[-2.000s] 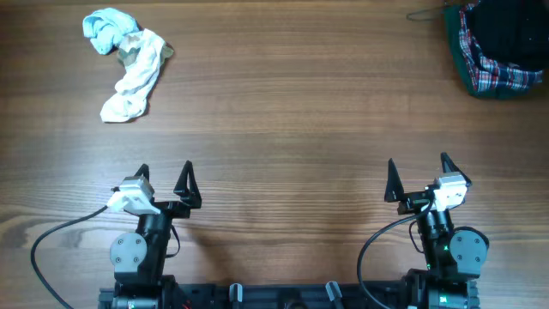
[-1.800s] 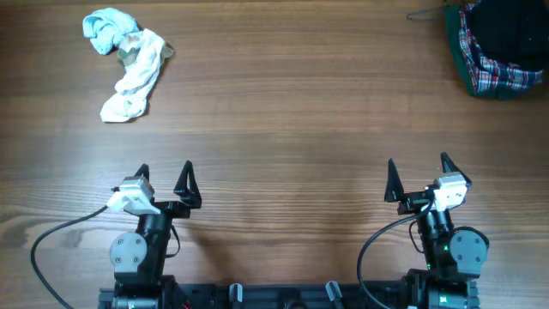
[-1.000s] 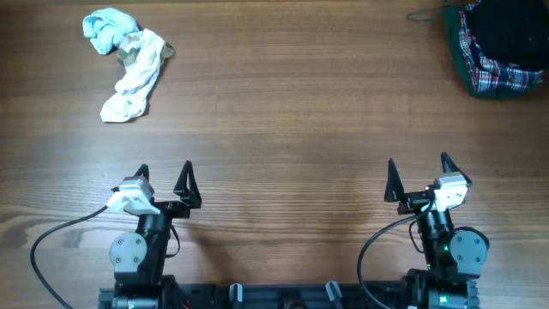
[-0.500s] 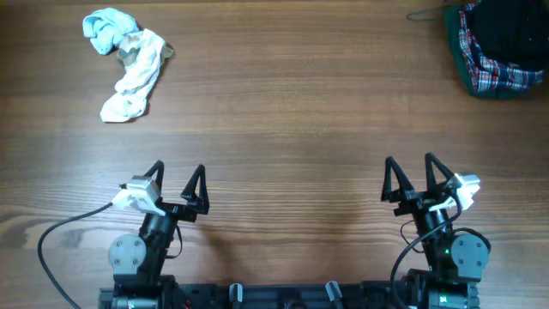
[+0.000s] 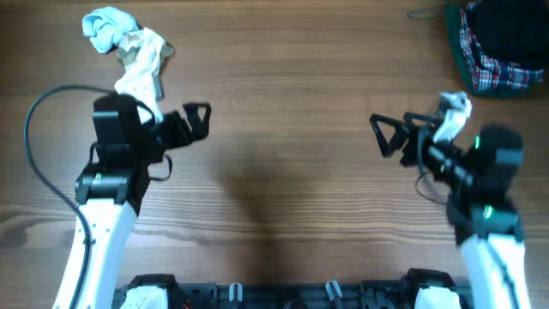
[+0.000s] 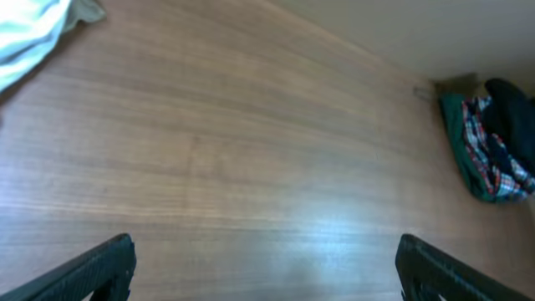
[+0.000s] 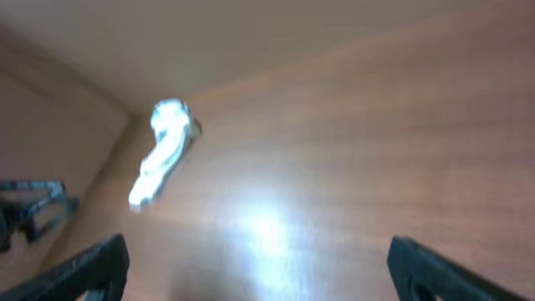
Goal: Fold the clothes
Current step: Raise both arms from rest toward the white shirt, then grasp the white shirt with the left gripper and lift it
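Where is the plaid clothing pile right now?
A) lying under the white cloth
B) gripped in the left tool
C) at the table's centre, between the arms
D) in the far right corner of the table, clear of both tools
D: the plaid pile lies in the far right corner of the table, apart from the left tool and the right tool, both open and empty.

A crumpled white bundle (image 5: 139, 58) with a pale-blue piece lies at upper left. A rumpled plaid heap (image 5: 480, 53), green and black, fills the upper right corner.
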Available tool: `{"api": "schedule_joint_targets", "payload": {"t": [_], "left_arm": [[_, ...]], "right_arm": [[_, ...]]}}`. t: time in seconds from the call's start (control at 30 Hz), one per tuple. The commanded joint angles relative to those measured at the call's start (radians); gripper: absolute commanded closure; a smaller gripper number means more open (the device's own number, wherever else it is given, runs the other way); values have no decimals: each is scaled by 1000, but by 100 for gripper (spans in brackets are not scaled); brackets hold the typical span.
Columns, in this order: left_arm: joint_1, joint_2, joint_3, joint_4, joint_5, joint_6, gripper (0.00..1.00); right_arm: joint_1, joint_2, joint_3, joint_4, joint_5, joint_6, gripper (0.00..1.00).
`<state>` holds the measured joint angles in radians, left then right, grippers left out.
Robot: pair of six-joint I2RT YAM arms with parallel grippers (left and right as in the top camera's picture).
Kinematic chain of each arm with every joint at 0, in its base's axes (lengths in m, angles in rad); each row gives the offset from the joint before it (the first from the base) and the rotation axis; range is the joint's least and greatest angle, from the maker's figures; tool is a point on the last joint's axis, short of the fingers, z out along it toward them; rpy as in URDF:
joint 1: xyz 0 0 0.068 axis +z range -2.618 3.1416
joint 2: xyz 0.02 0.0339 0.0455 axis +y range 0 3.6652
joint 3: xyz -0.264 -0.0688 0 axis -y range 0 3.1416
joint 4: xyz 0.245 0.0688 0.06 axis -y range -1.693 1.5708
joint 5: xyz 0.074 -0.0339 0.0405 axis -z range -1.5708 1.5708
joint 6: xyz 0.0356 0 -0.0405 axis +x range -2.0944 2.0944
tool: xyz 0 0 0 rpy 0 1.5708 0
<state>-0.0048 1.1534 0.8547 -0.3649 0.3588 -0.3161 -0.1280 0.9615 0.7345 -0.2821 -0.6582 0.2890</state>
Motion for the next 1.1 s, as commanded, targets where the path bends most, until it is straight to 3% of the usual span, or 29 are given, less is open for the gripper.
{"api": "schedule_joint_targets", "payload": {"t": [0.0, 0.1, 0.17, 0.27, 0.37, 0.57, 0.67, 0.9, 1.07], "left_arm": [[3, 43, 21, 58, 64, 23, 0], [5, 59, 21, 156, 59, 23, 0], [29, 78, 21, 233, 11, 0, 0], [75, 147, 51, 257, -111, -18, 0], [123, 307, 121, 274, -264, -1, 0], [133, 605, 140, 477, -414, 224, 0], [146, 729, 140, 593, -444, 305, 1], [245, 833, 140, 752, -458, 309, 5], [282, 888, 140, 795, -440, 313, 15]], "right_arm": [[58, 244, 295, -208, 11, -170, 0], [173, 466, 563, -412, 137, -249, 0], [239, 582, 660, -414, 125, -296, 0], [273, 656, 661, -276, 11, -136, 0], [277, 693, 660, -252, -13, -133, 0], [277, 701, 652, -359, 113, -185, 0], [277, 701, 615, -365, 167, -185, 0], [278, 702, 579, -359, 192, -184, 1], [278, 702, 579, -363, 191, -182, 0]]}}
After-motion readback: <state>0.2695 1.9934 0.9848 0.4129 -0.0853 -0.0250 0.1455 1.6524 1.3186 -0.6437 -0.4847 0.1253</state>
